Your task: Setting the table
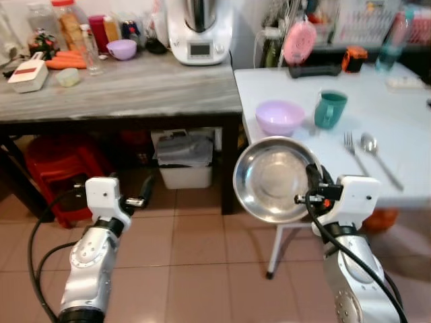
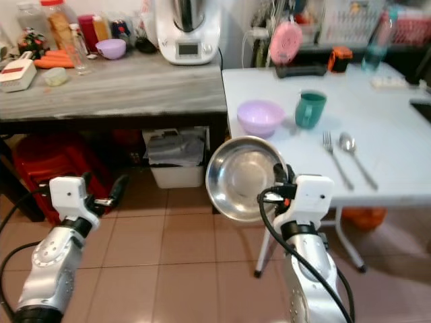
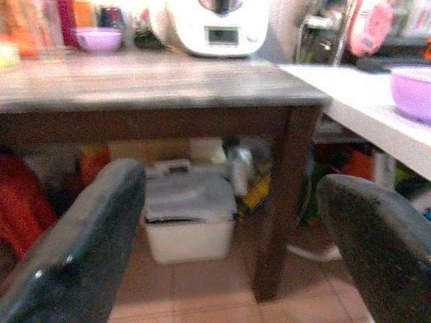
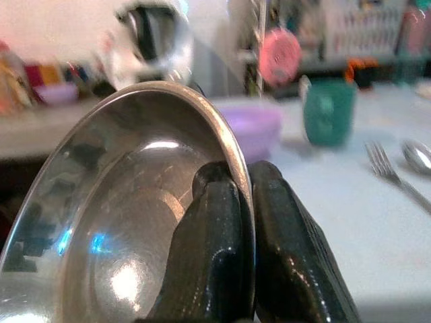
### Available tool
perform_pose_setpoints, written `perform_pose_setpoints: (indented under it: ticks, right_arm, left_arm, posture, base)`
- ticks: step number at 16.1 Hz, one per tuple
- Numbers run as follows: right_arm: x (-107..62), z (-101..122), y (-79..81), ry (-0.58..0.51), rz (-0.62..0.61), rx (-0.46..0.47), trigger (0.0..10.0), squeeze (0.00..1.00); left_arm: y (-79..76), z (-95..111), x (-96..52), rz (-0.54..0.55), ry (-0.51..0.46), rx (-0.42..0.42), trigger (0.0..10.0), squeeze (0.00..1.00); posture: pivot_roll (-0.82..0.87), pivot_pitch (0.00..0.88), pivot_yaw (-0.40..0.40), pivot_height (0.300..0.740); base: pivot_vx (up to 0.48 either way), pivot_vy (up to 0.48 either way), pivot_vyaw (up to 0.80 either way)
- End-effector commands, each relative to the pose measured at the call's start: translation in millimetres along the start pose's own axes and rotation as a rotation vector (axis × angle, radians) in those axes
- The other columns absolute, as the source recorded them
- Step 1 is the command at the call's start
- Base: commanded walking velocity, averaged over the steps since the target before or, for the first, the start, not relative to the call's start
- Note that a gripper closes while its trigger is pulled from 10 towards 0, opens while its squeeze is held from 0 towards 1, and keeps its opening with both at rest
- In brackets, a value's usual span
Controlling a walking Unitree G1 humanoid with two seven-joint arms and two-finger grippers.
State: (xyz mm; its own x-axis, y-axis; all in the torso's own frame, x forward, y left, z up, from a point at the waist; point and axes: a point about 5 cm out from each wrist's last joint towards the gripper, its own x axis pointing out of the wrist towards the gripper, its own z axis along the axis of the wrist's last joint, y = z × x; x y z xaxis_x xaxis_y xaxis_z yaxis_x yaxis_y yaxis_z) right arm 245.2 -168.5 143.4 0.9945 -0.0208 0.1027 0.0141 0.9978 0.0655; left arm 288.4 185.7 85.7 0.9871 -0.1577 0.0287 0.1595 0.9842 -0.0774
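Observation:
My right gripper (image 1: 314,176) is shut on the rim of a round steel plate (image 1: 273,178), held tilted in the air just off the near left corner of the white table (image 1: 404,121). In the right wrist view both fingers (image 4: 215,242) pinch the plate (image 4: 128,222) edge. On the white table stand a lilac bowl (image 1: 279,116) and a teal mug (image 1: 329,109), with a fork (image 1: 353,149) and a spoon (image 1: 377,155) lying to their right. My left gripper (image 1: 143,195) is held a little above table height in front of the grey table, open, holding nothing.
A grey wooden table (image 1: 121,87) stands on the left, carrying a white kitchen appliance (image 1: 199,30), a second lilac bowl (image 1: 122,48), jars and carrots. Beneath it sit a white bin (image 1: 185,161) and a red stool (image 1: 57,168). A pink object (image 1: 300,42) stands at the white table's back.

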Motion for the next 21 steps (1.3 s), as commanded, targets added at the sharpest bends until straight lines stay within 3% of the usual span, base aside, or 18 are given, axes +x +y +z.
perform_pose_setpoints:
  ticks: [1, 11, 13, 15, 21]
  right_arm:
    - [1.3, 7.6, 1.8, -0.04, 0.003, 0.009, 10.0, 0.0]
    - [7.1, 6.8, 0.5, -0.05, -0.007, -0.001, 10.0, 0.0]
    - [7.8, 7.0, -0.1, -0.055, -0.006, 0.001, 10.0, 0.0]
    - [7.7, 6.2, -0.2, -0.054, -0.008, 0.001, 10.0, 0.0]
    - [6.0, 6.0, 1.3, -0.06, -0.011, -0.003, 10.0, 0.0]
  left_arm:
    - [8.2, 2.7, -0.6, 0.023, 0.002, 0.031, 10.0, 0.0]
    - [9.6, 0.4, -0.7, 0.029, 0.011, 0.046, 10.0, 0.0]
    - [9.8, 0.8, 0.4, 0.046, 0.01, 0.055, 10.0, 0.0]
    - [9.2, 2.5, 0.6, 0.044, -0.001, 0.08, 10.0, 0.0]
    - [4.3, 2.3, -0.2, -0.018, -0.003, 0.073, 10.0, 0.0]
  posture:
    - [-0.01, 0.0, 0.044, 0.74]
    - [0.0, 0.0, 0.043, 0.74]
    - [0.0, 0.0, 0.047, 0.74]
    - [0.0, 0.0, 0.047, 0.74]
    - [-0.01, 0.0, 0.054, 0.74]
  base:
    - [0.0, 0.435, 0.0]
    - [0.0, 0.449, 0.0]
    - [0.0, 0.322, 0.79]
    - [0.0, 0.0, 0.74]
    - [0.042, 0.0, 0.0]
